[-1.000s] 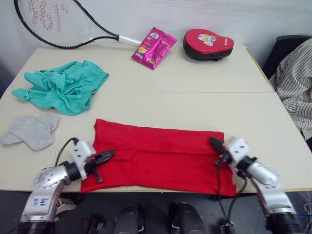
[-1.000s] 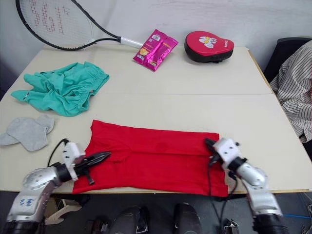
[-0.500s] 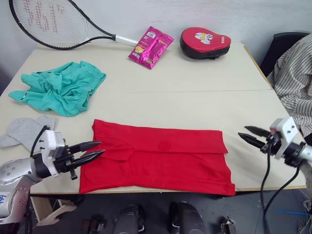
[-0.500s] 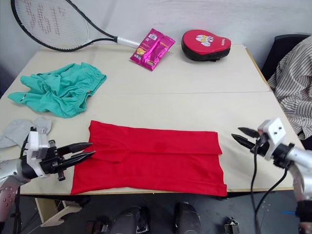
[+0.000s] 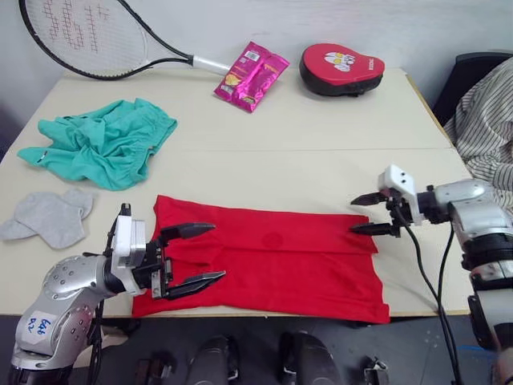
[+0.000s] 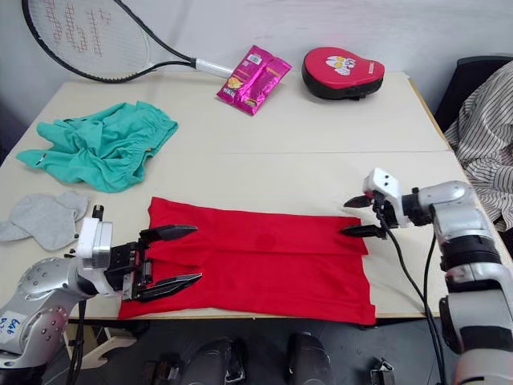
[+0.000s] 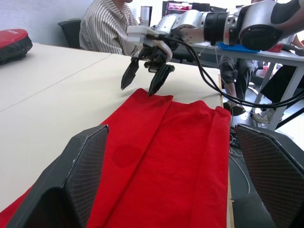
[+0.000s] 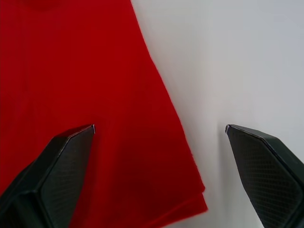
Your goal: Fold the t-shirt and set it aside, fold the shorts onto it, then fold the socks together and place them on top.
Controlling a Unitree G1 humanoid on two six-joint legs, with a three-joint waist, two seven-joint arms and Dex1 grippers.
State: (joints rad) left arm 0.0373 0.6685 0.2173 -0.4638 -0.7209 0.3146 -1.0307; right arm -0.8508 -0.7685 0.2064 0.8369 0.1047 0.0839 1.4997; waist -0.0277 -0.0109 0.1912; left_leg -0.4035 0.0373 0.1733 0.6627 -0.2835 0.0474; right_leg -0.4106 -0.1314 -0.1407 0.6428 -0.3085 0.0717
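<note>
Covering most of the view, the smooth beige table (image 5: 321, 160) carries the t-shirt (image 5: 272, 261), a bright red cloth folded into a long flat band at the near edge. The shorts (image 5: 100, 143), thin teal fabric, lie crumpled at the far left. The socks (image 5: 52, 215), soft grey knit, lie flat near them. The left gripper (image 5: 195, 256) hovers over the shirt's left end, fingers spread. The right gripper (image 5: 365, 213) is at the shirt's right far corner, fingers also apart.
</note>
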